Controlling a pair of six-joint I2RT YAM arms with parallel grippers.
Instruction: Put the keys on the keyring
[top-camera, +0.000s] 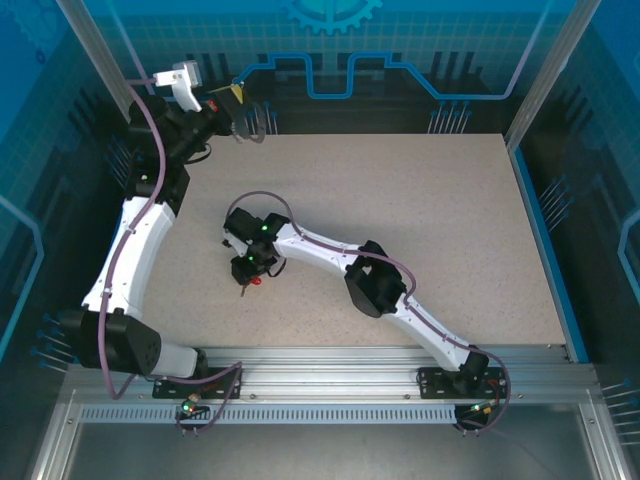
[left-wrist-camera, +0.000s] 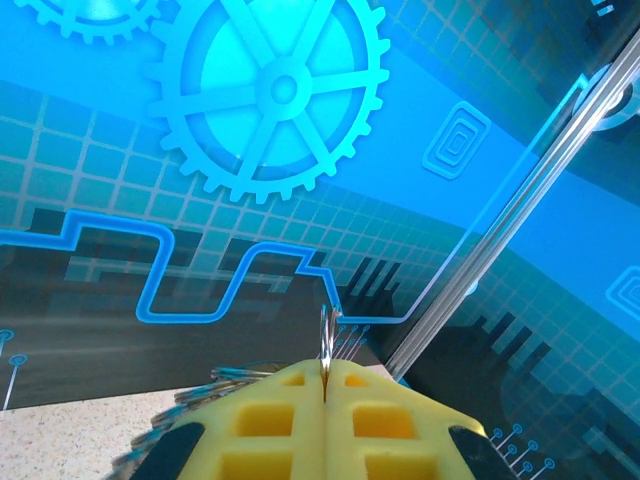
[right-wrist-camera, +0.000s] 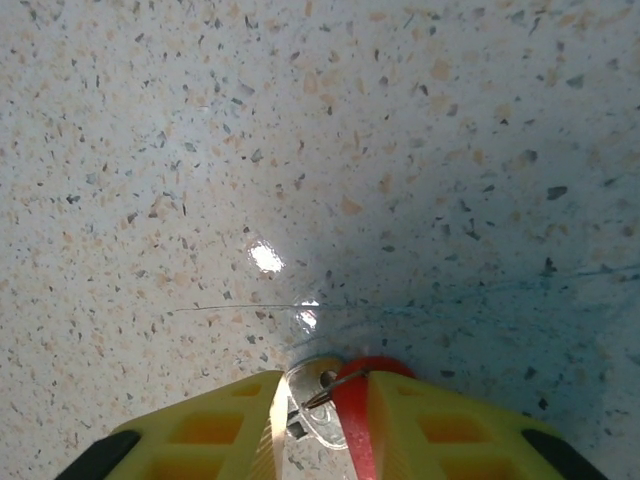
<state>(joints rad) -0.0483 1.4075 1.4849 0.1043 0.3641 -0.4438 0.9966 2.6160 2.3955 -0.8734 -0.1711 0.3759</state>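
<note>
Right gripper (right-wrist-camera: 325, 388) stands narrow, low over the speckled table (top-camera: 430, 220), with the key (right-wrist-camera: 350, 410) in the gap between its yellow fingers (right-wrist-camera: 215, 440). The red head lies against one finger and a bit of silver metal sits close by the other. Whether the pads actually pinch it or only flank it cannot be told.

So the key is not off to any side of this gripper. It lies flat on the table right in the gap, in the front left part of the table in the top view, and the right arm is plainly the nearer one. The key's long axis seems to run back under the wrist, but the blade is cut off by the fingers and the frame edge, so that is a guess.

Left gripper (left-wrist-camera: 325, 378) is pressed shut on the keyring (left-wrist-camera: 325, 342), raised at the far left corner, well apart from the key. From its wrist the loop shows edge-on as a thin sliver, with the wire rings (left-wrist-camera: 225, 382) blurred beside it, so which ring faces the key is unclear.
</note>
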